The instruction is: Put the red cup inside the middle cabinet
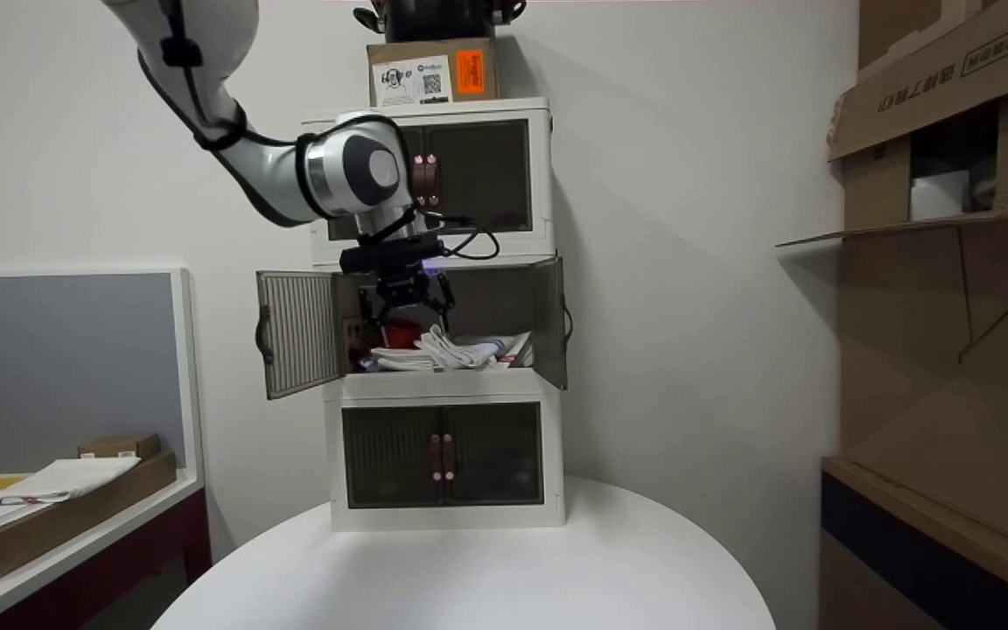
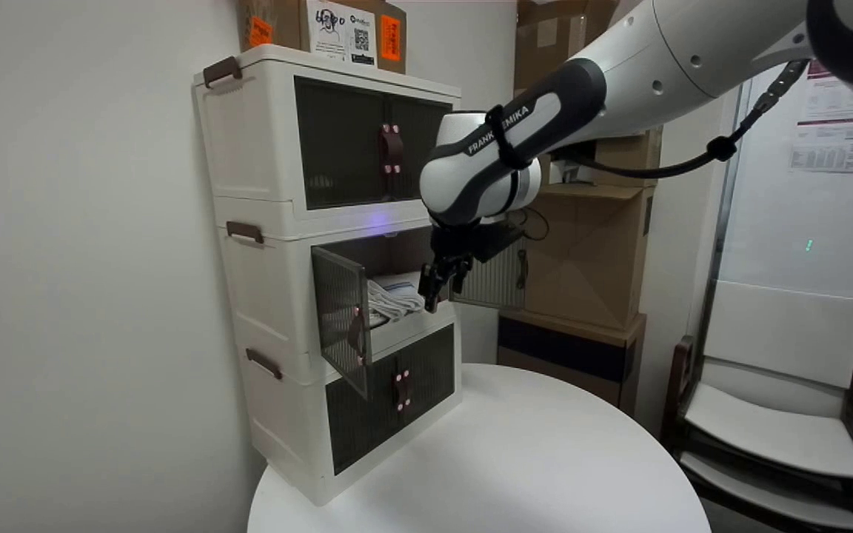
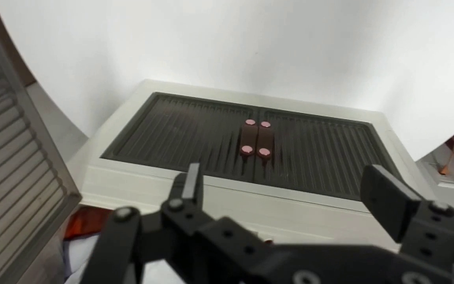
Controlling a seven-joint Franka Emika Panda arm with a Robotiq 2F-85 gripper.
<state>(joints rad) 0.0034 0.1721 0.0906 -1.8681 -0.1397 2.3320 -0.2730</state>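
The middle cabinet [image 1: 443,385] stands with both doors swung open; its white side shows in an exterior view [image 2: 267,296]. The red cup [image 1: 402,333] sits inside it, toward the left in that front-facing view, beside folded white cloths [image 1: 451,352]. My gripper [image 1: 415,331] is at the front of the opening, pointing down, with the cup seen behind and between its fingers. In the wrist view the fingers [image 3: 286,185] are wide apart with nothing between them. Only a small red bit shows above the gripper's base there; I cannot tell if it is the cup. In an exterior view the open left door hides the cup.
Open doors flank the gripper: the left door [image 1: 298,334] and the right door [image 1: 551,324]. Closed cabinets sit above [image 1: 478,175] and below [image 1: 443,455]. A cardboard box [image 1: 434,74] rests on top. The stack stands on a round white table [image 1: 469,577].
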